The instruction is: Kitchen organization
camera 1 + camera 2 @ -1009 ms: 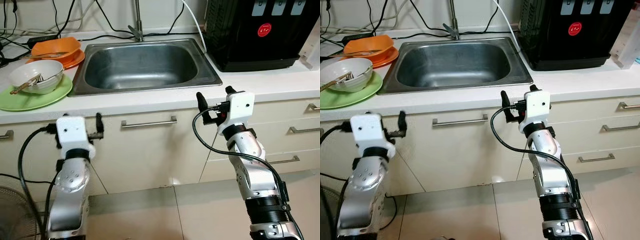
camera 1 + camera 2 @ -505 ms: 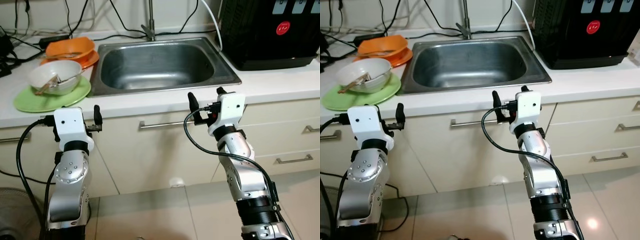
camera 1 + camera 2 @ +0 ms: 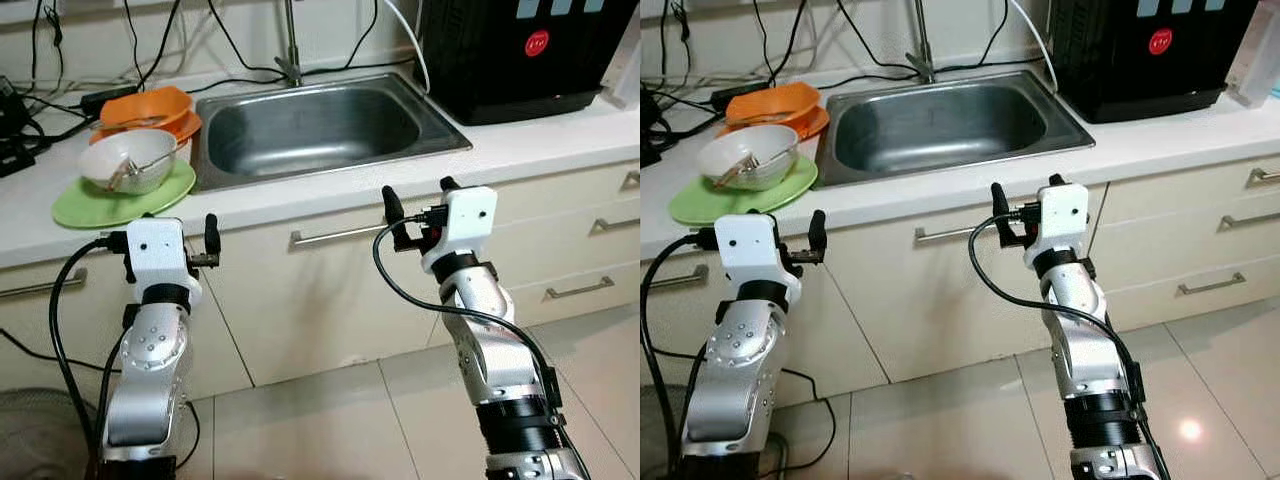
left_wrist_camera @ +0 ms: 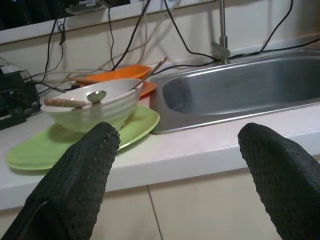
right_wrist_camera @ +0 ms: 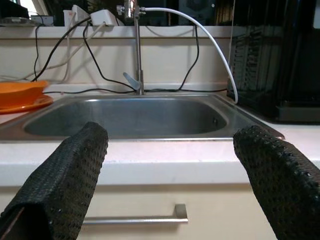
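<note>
On the counter to the left of the steel sink [image 3: 320, 125], a white bowl [image 3: 128, 162] holding chopsticks and a spoon sits on a green plate [image 3: 110, 202]. Behind it is an orange bowl [image 3: 145, 103] on an orange plate. My left gripper [image 3: 172, 232] is open and empty, held in front of the cabinet just below the green plate [image 4: 135, 127]. Level with the counter edge below the sink's front right, my right gripper [image 3: 418, 200] is also open and empty. In the right wrist view it faces the sink [image 5: 130, 117] and faucet [image 5: 137, 45].
A black water dispenser [image 3: 510, 50] stands on the counter right of the sink. Cables [image 3: 60, 60] trail along the back wall. Below the counter are a cabinet door with a bar handle [image 3: 335, 234] and drawers [image 3: 575, 290] at the right. The floor is tiled.
The whole picture has shifted and tilted, so the camera has moved; the counter now runs at a slant. Both arms keep the same raised pose, with both grippers open.
</note>
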Motion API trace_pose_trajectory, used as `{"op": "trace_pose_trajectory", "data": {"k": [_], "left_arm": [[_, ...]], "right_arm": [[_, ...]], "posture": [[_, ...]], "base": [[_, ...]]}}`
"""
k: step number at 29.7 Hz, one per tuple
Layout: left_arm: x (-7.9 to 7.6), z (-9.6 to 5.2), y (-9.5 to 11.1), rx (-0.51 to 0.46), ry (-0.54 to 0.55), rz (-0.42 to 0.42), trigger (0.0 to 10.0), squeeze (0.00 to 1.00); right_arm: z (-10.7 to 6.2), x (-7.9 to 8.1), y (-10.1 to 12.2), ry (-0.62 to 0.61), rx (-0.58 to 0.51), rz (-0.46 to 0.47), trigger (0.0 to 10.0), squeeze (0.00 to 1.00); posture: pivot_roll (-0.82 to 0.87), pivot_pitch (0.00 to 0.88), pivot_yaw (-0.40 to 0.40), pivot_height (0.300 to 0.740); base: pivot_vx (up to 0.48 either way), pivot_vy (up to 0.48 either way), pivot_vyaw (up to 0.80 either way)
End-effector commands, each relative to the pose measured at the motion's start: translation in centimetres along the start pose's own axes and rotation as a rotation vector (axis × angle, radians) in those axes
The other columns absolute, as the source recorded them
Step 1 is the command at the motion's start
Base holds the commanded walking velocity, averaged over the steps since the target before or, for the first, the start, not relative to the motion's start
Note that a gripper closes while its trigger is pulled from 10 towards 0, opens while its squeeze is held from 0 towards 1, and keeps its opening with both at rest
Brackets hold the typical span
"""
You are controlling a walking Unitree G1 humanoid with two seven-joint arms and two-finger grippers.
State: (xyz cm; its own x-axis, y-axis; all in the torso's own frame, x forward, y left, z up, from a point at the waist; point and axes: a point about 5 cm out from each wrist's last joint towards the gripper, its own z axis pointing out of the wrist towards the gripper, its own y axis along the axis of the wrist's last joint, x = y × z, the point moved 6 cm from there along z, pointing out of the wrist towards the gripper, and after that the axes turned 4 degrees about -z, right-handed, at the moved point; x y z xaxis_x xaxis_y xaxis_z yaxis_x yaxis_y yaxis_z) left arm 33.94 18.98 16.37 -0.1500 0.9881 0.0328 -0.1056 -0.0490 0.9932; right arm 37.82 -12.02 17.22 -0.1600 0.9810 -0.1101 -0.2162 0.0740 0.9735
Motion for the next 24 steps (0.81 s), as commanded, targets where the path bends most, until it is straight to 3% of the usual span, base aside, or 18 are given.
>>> {"op": "trace_pose_trajectory", "data": {"k": [1, 3, 13, 18, 24], "left_arm": [[-0.2, 0.2, 0.5, -0.018, -0.011, -0.001, 10.0, 0.00], [-0.3, 0.2, 0.6, -0.025, -0.016, 0.003, 10.0, 0.00], [-0.5, 0.0, 0.4, -0.021, -0.019, 0.003, 10.0, 0.00], [-0.8, -0.1, 0.8, -0.030, -0.042, 0.000, 10.0, 0.00], [-1.2, 0.0, 1.0, -0.036, -0.059, 0.003, 10.0, 0.00]], "right_arm": [[0.1, 0.0, 0.7, -0.001, -0.021, -0.009, 10.0, 0.00], [0.1, -0.1, 0.9, -0.001, -0.027, -0.023, 10.0, 0.00], [0.1, 0.0, 1.0, 0.001, -0.026, -0.027, 10.0, 0.00], [0.0, 0.0, 1.0, -0.009, -0.025, -0.023, 10.0, 0.00], [-0.2, -0.1, 1.9, -0.007, -0.052, -0.043, 10.0, 0.00]], "posture": [[-0.04, 0.019, 0.107, 0.740], [-0.04, 0.018, 0.106, 0.740], [-0.03, 0.023, 0.101, 0.740], [-0.04, 0.032, 0.103, 0.740], [-0.05, 0.037, 0.105, 0.740]], "base": [[0.000, 0.000, 0.00], [0.000, 0.000, 0.00], [0.000, 0.000, 0.80], [0.000, 0.000, 0.00], [0.400, 0.000, 0.00]]}}
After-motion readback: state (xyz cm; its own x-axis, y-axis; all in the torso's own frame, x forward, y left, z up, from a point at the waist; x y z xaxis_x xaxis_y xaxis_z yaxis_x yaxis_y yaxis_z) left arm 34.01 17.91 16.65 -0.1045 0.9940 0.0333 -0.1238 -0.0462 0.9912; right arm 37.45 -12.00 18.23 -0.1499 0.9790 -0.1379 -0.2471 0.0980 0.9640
